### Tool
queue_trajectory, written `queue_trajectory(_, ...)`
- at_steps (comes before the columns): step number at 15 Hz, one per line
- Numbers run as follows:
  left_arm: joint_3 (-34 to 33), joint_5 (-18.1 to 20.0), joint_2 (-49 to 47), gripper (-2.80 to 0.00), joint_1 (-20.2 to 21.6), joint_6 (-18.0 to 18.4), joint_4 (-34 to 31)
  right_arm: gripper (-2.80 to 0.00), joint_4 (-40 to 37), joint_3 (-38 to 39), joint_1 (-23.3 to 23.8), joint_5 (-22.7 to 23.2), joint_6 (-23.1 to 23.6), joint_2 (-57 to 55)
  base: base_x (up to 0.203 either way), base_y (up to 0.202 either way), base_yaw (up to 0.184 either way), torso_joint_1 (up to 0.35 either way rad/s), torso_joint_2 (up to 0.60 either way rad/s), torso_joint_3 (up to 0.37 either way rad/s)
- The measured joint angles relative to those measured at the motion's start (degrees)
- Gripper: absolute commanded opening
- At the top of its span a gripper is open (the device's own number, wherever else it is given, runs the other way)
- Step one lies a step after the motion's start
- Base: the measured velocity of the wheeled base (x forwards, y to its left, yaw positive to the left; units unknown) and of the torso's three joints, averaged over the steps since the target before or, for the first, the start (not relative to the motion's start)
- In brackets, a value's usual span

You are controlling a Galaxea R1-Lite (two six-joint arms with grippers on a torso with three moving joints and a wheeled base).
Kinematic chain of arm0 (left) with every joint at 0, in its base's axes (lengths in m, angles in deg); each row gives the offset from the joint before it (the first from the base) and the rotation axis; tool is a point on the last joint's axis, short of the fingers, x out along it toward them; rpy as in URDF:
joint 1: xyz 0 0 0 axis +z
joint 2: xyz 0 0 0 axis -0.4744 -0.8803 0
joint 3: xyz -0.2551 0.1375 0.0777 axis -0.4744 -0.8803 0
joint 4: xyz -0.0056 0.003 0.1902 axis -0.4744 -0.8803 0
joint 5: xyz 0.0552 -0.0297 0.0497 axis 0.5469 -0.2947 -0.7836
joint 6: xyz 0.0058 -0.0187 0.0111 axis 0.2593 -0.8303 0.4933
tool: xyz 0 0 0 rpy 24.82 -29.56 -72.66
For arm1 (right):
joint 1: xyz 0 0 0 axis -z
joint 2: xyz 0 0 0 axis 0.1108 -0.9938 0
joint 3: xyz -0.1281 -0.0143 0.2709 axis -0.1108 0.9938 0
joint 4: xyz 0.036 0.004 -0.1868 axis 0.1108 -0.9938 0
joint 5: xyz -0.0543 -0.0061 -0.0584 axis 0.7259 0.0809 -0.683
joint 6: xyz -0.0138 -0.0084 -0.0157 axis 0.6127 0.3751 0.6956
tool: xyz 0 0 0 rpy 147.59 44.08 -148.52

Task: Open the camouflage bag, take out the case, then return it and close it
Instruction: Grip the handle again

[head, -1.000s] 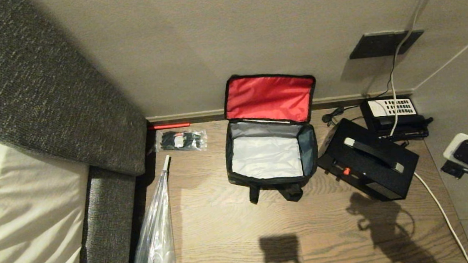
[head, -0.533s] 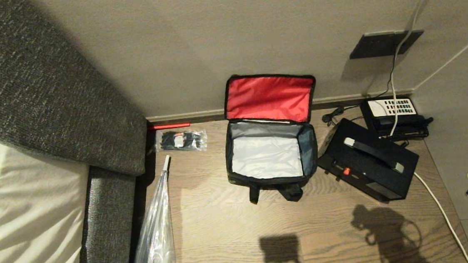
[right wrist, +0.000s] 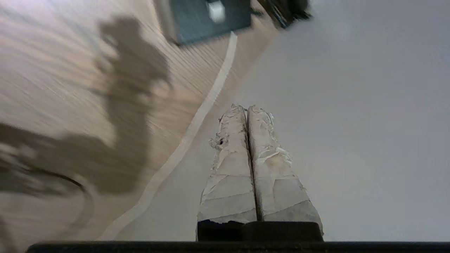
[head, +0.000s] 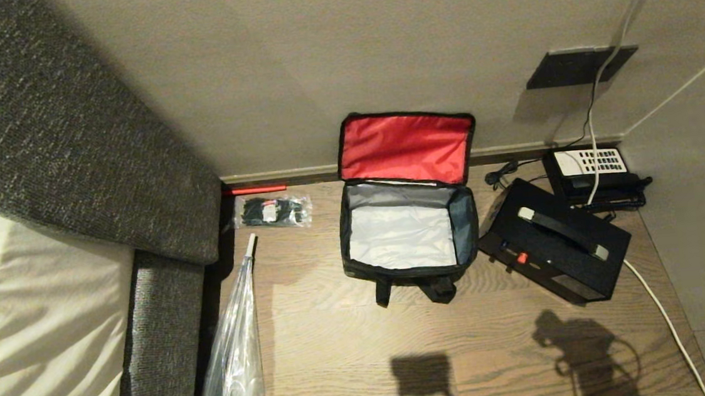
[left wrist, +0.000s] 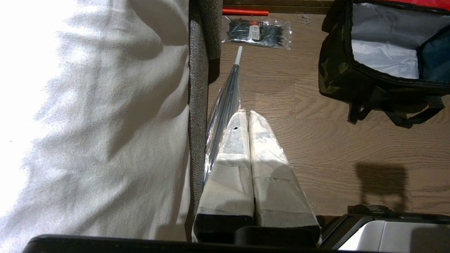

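The camouflage bag (head: 407, 234) sits on the wooden floor (head: 352, 349) right up against the far wall, lid flipped back so the red lining (head: 405, 146) leans on the wall and the silver-grey inside is showing with nothing in it. The case (head: 554, 248) is out, sitting just to the right of the bag, grey handle bar on top and the little red latch facing the near side. Behind it, far right, there's a black telephone (head: 593, 173) with a white cable (head: 664, 318) trailing toward me. My right gripper (right wrist: 247, 109) hangs by the grey side wall off to the right of the case, fingers pressed together on nothing. My left gripper (left wrist: 245, 114) is pressed together too, parked near the bed edge (left wrist: 197, 105) over a clear umbrella (left wrist: 225, 102).
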Motion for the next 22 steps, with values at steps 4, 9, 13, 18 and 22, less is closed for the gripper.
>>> queue_trajectory(4,0.00,-0.01,0.00,-2.80,0.00,0.00,0.00,-2.80,-0.96,1.21,1.30,9.78,-12.71,3.04,0.000,0.000,0.000,0.000,0.00,0.000)
queue_trajectory(9,0.00,-0.01,0.00,-2.80,0.00,0.02,0.00,-2.80,-7.25,7.96,9.10,28.59,-29.95,20.38,0.000,0.000,0.000,0.000,0.00,0.000)
queue_trajectory(13,0.00,-0.03,0.00,-2.80,0.00,-0.05,0.00,-2.80,-15.55,16.10,13.27,34.66,-42.32,35.34,0.000,0.000,0.000,0.000,0.00,0.000)
queue_trajectory(18,0.00,-0.01,0.00,-2.80,0.00,-0.06,0.00,-2.80,-6.32,22.60,11.92,30.39,-43.75,46.25,0.000,0.000,0.000,0.000,0.00,0.000)
queue_trajectory(22,0.00,-0.01,0.00,-2.80,0.00,-0.09,0.06,-2.80,-0.87,26.19,10.93,24.96,-46.59,52.28,0.000,0.000,0.000,0.000,0.00,0.000)
